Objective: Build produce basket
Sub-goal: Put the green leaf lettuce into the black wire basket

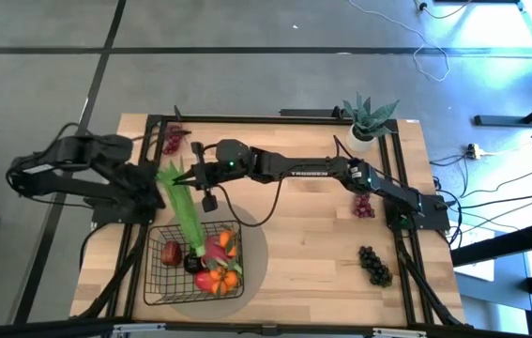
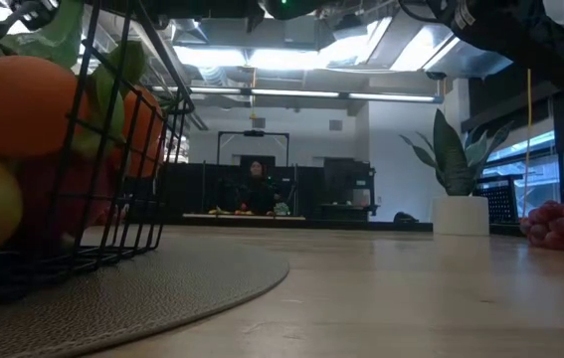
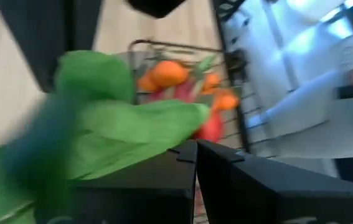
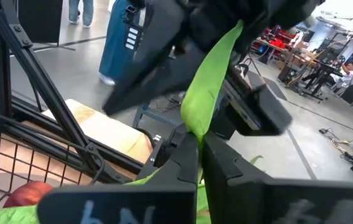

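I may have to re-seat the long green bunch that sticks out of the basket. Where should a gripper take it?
Grip the green bunch at its free upper end, coming from above. That end pokes out over the basket rim; the lower end is buried among fruit. Only the right gripper is already there.

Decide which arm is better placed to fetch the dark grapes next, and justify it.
Right, probably. The dark grapes lie near the right arm's base; the left gripper is far off, past the basket. But the right gripper is shut on the bunch and must release first.
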You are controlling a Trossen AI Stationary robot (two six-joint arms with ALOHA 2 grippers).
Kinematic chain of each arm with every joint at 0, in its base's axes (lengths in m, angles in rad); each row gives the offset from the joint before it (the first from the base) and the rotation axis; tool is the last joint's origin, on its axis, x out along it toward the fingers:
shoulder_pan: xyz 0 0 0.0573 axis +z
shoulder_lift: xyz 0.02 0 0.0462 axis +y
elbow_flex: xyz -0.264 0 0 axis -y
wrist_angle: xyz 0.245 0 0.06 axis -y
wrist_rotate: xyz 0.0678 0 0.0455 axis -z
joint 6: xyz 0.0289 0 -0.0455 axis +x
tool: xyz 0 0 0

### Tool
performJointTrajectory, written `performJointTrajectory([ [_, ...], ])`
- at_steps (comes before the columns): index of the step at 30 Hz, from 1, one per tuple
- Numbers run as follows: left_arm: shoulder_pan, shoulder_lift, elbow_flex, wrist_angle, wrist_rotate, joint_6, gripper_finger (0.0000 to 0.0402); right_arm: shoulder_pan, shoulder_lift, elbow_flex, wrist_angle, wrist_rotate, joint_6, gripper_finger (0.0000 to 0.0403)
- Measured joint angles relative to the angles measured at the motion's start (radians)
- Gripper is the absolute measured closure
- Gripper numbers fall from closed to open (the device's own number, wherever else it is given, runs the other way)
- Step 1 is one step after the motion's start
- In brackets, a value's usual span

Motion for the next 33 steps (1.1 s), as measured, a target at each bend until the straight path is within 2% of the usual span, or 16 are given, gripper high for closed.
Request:
performJointTrajectory([
  [6, -0.05, 0.026, -0.042, 0.002, -0.241, 0.054, 0.0401, -0.001, 0.0, 0.0, -0.003, 0.001, -0.001, 0.0403],
  [8, -0.058, 0.029, -0.047, 0.001, -0.276, 0.031, 0.0401, -0.001, 0.0, 0.0, -0.004, 0.001, -0.001, 0.0403],
  [14, -0.062, 0.033, -0.087, 0.003, -0.273, -0.075, 0.0401, -0.001, 0.0, 0.0, -0.005, -0.005, 0.05, 0.0403],
  [21, -0.089, 0.034, -0.111, 0.003, -0.271, -0.08, 0.0401, -0.001, 0.0, 0.0, -0.046, -0.112, 0.046, 0.0403],
  [29, -0.1, 0.033, -0.111, 0.002, -0.272, -0.08, 0.0401, -0.003, 0.0, 0.0, -0.086, -0.054, 0.029, 0.0401],
  [33, -0.1, 0.033, -0.111, 0.002, -0.272, -0.08, 0.0401, -0.004, 0.0, 0.0, -0.118, -0.053, 0.029, 0.0378],
])
